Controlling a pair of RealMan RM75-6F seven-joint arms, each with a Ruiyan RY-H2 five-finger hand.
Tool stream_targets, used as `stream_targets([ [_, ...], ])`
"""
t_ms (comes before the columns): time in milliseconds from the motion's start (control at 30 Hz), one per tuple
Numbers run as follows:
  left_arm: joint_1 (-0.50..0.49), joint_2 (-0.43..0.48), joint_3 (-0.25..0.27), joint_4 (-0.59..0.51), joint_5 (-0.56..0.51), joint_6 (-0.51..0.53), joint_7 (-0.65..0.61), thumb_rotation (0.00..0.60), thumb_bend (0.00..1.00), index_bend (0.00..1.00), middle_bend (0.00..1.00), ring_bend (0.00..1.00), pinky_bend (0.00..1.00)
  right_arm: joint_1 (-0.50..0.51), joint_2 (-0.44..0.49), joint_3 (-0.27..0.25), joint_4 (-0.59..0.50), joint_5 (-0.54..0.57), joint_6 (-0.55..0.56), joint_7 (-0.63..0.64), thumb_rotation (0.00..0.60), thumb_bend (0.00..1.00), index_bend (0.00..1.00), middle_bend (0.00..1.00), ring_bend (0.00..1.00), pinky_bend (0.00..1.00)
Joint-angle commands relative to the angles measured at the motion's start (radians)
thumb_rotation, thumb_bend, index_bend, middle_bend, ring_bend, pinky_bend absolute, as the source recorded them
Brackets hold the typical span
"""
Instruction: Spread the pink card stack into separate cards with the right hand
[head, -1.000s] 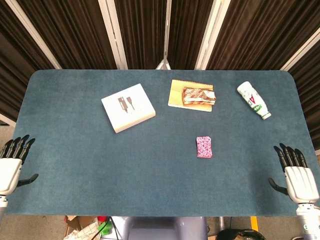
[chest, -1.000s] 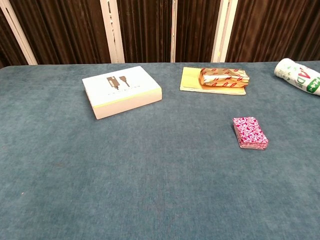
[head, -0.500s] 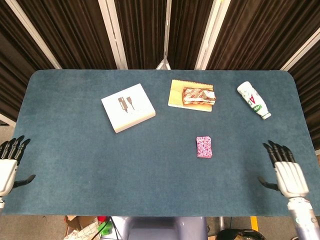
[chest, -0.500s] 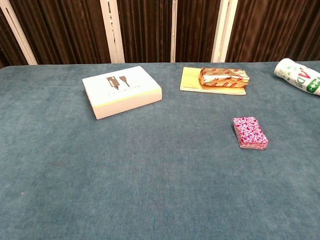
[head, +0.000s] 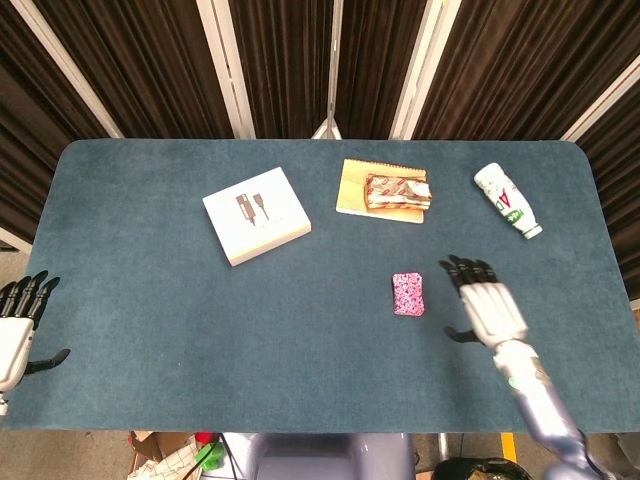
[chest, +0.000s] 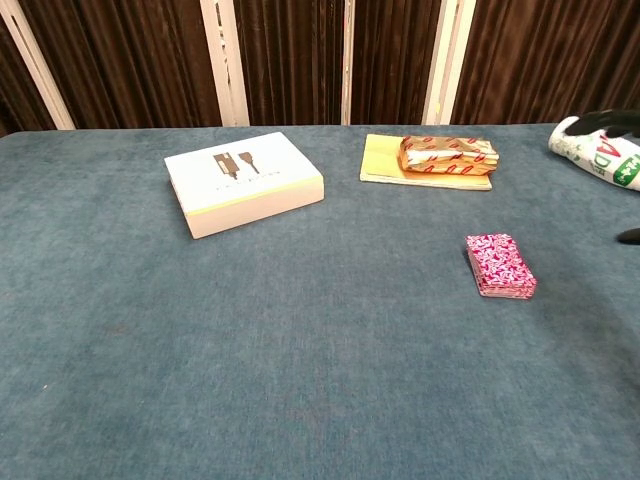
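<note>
The pink patterned card stack (head: 408, 294) (chest: 500, 265) lies squared up on the blue table, right of centre. My right hand (head: 489, 306) hovers just to the right of the stack, fingers spread and pointing away, not touching it. In the chest view only dark fingertips (chest: 616, 120) show at the right edge. My left hand (head: 17, 333) stays at the table's near left corner, fingers apart and holding nothing.
A white box (head: 256, 214) sits left of centre. A yellow pad with a foil-wrapped snack (head: 397, 190) lies behind the stack. A white bottle (head: 507, 199) lies on its side at the far right. The table's front edge (head: 300, 428) is near.
My right hand has moved left and forward from the table's near right edge to beside the card stack. The left hand has barely moved. The cards have not moved.
</note>
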Motion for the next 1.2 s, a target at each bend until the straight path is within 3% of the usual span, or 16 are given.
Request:
stream_targets([
  [33,0.000,0.002,0.000,-0.001,-0.002,-0.003,-0.003,0.600,0.02,0.00,0.00,0.00,0.00,0.109,-0.085,0.027,0.005,0.167,-0.046,-0.108,0.600,0.24,0.00,0.00,0.00,0.00],
  [267,-0.003,0.006,0.001,-0.006,-0.013,-0.016,-0.008,0.600,0.02,0.00,0.00,0.00,0.00,0.210,-0.198,0.023,0.110,0.341,-0.045,-0.185,0.600,0.24,0.00,0.00,0.00,0.00],
  [567,-0.006,0.007,-0.001,-0.012,-0.023,-0.026,-0.008,0.600,0.02,0.00,0.00,0.00,0.00,0.286,-0.302,0.015,0.234,0.405,-0.034,-0.215,0.600,0.24,0.02,0.00,0.00,0.00],
  [833,-0.007,0.014,0.001,-0.016,-0.032,-0.038,-0.018,0.600,0.02,0.00,0.00,0.00,0.00,0.318,-0.323,-0.014,0.289,0.466,-0.037,-0.247,0.600,0.24,0.12,0.00,0.00,0.00],
  [1200,-0.010,0.017,0.001,-0.024,-0.039,-0.046,-0.019,0.600,0.02,0.00,0.00,0.00,0.00,0.346,-0.348,-0.044,0.354,0.519,-0.046,-0.248,0.600,0.24,0.16,0.00,0.00,0.00],
])
